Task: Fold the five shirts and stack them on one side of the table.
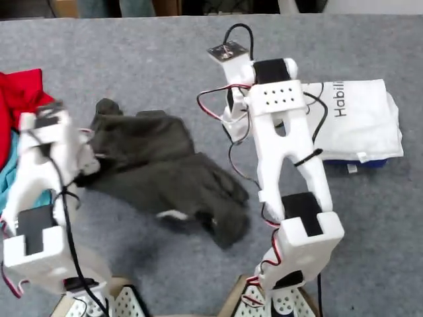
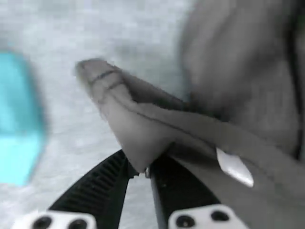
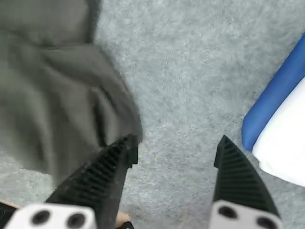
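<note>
Your left claw [image 2: 142,171] is pinching an edge, seemingly a hem, of the grey shirt [image 2: 143,124]; your right claw [image 3: 177,143] is gaping wide above the table [image 3: 190,71], just beside that shirt.

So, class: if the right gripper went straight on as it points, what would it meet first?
The right gripper would probably hit bare table first; the shirt lies just beside.

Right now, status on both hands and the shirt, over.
Left hand shut on grey shirt, at its edge. Right hand open above table beside it. Shirt crumpled, unfolded. Folded stack lies apart, nothing blocking.
</note>
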